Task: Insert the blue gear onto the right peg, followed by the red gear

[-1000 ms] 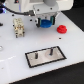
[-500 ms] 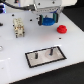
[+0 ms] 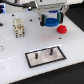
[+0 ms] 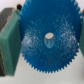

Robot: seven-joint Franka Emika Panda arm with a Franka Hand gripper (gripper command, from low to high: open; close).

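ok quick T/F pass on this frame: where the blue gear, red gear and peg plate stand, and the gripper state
1. The blue gear is held in the gripper, off the table. True.
2. The red gear already sits on the right peg. False: it lies on the table, apart from the plate.
3. Both pegs on the plate are bare. True.
4. The blue gear is smaller than the red gear. False: it is wider.
5. In the wrist view the blue gear shows a centre hole. True.

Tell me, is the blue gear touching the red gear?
Apart. The exterior view shows the blue gear raised in the gripper, with white table between it and the red gear.
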